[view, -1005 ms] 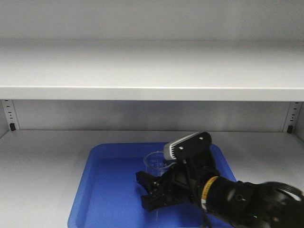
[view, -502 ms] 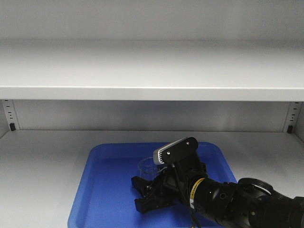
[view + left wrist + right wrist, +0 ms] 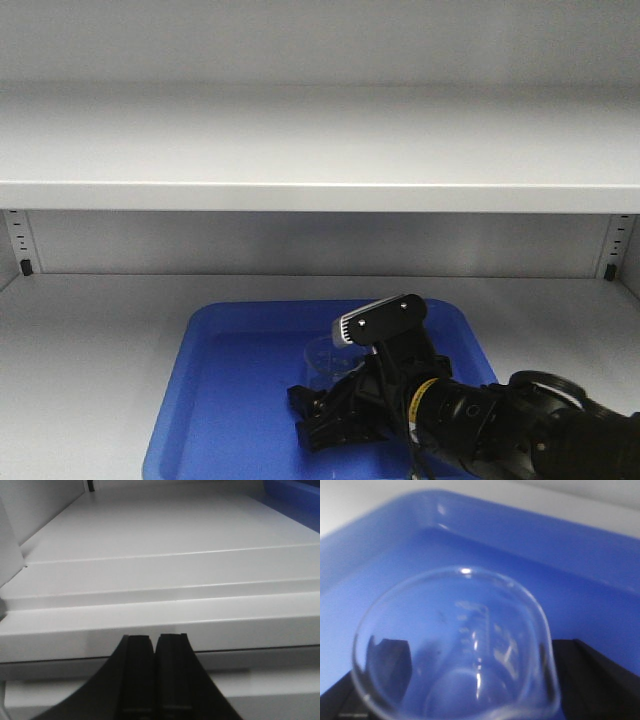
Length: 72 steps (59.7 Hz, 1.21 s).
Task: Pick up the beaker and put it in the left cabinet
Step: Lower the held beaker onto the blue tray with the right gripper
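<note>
**Beaker between the right fingers over the blue tray**

The blue tray [image 3: 230, 400] lies on the lower shelf of the left cabinet [image 3: 100, 340], a pale grey metal unit with a second wide shelf above it and slotted rails in the back corners. The tray is the landmark for everything else.

The right gripper [image 3: 322, 415] reaches in over the tray's middle from its near right side, the black arm with its yellow band lying across the tray's right half. Its black fingers [image 3: 312, 398] are spread on either side of the beaker [image 3: 325, 358], a small clear glass vessel that sits upright within the tray, toward its centre. In the right wrist view the beaker [image 3: 455, 645] fills the frame: its round rim and pour spout show, faint white graduation marks run down the far inner wall, and a dark finger [image 3: 590, 680] stands at each side of the glass, with the tray's raised blue wall [image 3: 520, 525] behind. The fingers bracket the beaker closely, but whether they are clenched on the glass or only set around it cannot be told. Whether the beaker's base touches the tray floor cannot be told either.

The left gripper [image 3: 154, 642] is well apart from the tray, off its left side, low at the front edge of the grey shelf. Its two black fingers [image 3: 139, 670] are pressed together, grasping nothing; only a corner of the tray [image 3: 295, 495] shows at the upper right of that view.
</note>
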### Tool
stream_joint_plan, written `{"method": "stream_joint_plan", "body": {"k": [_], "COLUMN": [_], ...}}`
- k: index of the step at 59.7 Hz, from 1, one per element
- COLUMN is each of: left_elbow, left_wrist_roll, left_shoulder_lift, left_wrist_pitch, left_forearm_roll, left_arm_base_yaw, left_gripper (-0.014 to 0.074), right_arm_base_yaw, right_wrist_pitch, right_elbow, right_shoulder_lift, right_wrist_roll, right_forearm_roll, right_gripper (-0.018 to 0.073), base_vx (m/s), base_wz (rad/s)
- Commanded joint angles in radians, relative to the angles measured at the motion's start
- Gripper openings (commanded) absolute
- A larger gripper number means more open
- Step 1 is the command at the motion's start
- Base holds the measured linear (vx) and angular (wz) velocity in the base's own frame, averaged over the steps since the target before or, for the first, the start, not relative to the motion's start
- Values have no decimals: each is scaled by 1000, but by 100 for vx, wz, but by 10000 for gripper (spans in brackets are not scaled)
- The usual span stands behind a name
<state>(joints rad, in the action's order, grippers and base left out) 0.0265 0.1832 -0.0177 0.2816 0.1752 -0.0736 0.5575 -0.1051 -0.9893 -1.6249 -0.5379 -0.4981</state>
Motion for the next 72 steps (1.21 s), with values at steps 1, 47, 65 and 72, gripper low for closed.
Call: {"method": "stream_joint_plan", "body": {"k": [1, 47, 65, 72], "left_elbow": [-12, -12, -12, -12], "left_wrist_roll": [4, 4, 4, 4], "left_shoulder_lift": [-10, -10, -10, -10], "left_wrist_pitch": [-83, -83, -83, -83], "left_forearm_roll": [-1, -1, -1, -1], "left_arm_base_yaw": [0, 0, 0, 0], "left_gripper": [4, 4, 4, 4], "right_arm_base_yaw": [0, 1, 1, 1], "right_wrist_pitch": [20, 259, 282, 315], "right_elbow": [-34, -34, -34, -34], "right_shoulder_lift": [70, 122, 161, 171], "right_wrist_roll": [-3, -22, -22, -22], "right_forearm_roll": [4, 173, 232, 237], "right_gripper": [599, 553, 553, 553], "base_vx": [0, 0, 0, 0], "base_wz": [0, 0, 0, 0]}}
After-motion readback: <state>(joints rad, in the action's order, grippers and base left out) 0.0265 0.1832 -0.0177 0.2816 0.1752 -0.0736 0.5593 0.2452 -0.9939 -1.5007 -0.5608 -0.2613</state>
